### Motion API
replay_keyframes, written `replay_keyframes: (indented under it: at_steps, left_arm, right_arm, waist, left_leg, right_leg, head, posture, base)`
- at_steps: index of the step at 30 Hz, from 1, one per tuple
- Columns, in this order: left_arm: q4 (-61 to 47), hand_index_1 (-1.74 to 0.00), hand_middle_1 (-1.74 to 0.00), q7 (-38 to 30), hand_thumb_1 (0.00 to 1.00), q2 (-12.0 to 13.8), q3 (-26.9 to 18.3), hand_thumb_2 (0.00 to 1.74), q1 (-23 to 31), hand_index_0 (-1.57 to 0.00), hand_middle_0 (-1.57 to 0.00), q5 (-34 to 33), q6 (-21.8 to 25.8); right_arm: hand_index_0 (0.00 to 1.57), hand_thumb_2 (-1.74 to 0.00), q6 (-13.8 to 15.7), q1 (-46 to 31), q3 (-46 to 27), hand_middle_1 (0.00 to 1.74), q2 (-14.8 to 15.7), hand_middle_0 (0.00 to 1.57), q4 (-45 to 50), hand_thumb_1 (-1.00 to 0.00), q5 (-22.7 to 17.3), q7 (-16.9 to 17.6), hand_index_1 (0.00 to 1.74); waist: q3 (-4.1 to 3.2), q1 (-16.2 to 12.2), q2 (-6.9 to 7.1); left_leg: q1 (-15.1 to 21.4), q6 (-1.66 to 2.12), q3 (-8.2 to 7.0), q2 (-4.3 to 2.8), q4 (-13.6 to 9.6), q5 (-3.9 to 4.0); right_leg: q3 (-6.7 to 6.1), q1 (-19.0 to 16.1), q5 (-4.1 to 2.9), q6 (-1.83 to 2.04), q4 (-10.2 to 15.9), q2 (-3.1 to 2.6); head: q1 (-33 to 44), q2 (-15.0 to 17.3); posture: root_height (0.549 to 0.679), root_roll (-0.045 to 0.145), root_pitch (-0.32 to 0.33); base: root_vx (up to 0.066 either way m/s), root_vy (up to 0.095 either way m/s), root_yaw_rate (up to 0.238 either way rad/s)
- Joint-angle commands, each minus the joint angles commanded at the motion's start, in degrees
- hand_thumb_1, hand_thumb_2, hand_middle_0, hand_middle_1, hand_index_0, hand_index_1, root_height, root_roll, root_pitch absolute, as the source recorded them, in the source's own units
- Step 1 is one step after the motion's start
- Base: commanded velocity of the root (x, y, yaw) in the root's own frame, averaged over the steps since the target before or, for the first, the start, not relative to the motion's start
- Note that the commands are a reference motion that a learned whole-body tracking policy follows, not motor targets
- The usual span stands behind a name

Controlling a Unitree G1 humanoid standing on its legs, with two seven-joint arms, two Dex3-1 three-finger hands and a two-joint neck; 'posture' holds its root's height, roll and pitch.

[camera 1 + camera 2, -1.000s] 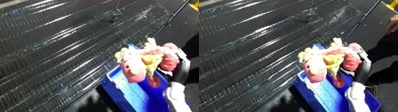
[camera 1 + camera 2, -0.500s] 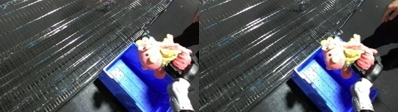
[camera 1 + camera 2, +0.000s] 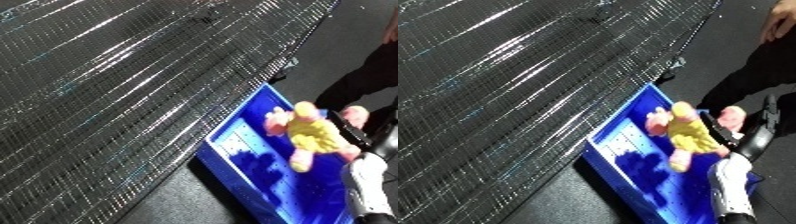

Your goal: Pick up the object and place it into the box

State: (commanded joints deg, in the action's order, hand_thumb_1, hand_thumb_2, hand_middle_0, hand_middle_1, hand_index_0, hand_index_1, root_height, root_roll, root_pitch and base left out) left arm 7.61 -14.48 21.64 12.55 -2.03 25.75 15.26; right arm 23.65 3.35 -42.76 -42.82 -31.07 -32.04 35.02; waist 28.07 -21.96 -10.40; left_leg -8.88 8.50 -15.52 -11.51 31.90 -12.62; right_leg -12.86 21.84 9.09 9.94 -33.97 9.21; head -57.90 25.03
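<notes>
A soft toy (image 3: 311, 134), pink and yellow, is up in the air over a blue bin (image 3: 253, 172). The toy is being let go by the right hand (image 3: 728, 136), a black hand that comes in from the lower right on a white and silver forearm (image 3: 731, 186). The black fingers are spread apart, so the hand is open. Most of the hand can be seen to the right of the toy.

The toy is yellow in the middle, with pink bits sticking out at the top, the side and the bottom. It is not touching the floor of the bin. A dark shadow is seen on the bin floor under it.

The bin is long and open at the top. Its floor is dotted with small pale spots. It is set on the dark floor (image 3: 558, 200), just beside the edge of a big bench (image 3: 115, 75) made of shiny wire mesh. The bench fills the upper left of both views and is seen at a slant.

The left hand is not seen in either view.
</notes>
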Motion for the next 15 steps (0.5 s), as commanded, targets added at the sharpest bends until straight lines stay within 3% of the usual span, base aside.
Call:
replay_keyframes:
  at_steps: [6, 15]
  left_arm:
    - [-0.1, -1.74, -1.74, 0.1, 1.00, -0.1, -0.2, 1.74, 0.3, -1.57, -1.57, 0.0, -0.1]
    - [-0.4, -1.74, -1.74, 0.1, 1.00, -0.6, -1.4, 1.74, 0.8, -1.57, -1.57, 0.2, -0.7]
  right_arm:
    - [0.00, 0.00, 0.2, -0.6, -0.1, 0.00, 0.7, 0.00, -0.5, 0.00, -0.8, -0.8, 0.00]
    - [0.00, 0.00, 1.9, -1.7, 3.4, 0.00, 3.6, 0.00, 7.0, 0.00, 0.0, -5.9, 0.00]
  waist:
    - [-0.17, 0.3, 0.00]
    - [-0.14, 1.1, 0.71]
  left_leg:
    - [-0.1, 0.07, 0.10, -0.09, 0.0, 0.15]
    - [-0.5, 0.09, 0.46, -0.23, 0.4, 0.45]
  right_leg:
    - [0.12, 0.0, 0.17, 0.01, 0.0, -0.01]
    - [0.23, 0.2, 0.57, 0.00, -0.6, -0.17]
  head:
    - [0.2, 0.9]
    - [3.5, 3.4]
  posture:
    - [0.644, 0.095, -0.069]
    - [0.642, 0.095, -0.076]
  base:
    - [0.008, -0.018, 0.001]
    - [0.004, -0.014, 0.008]
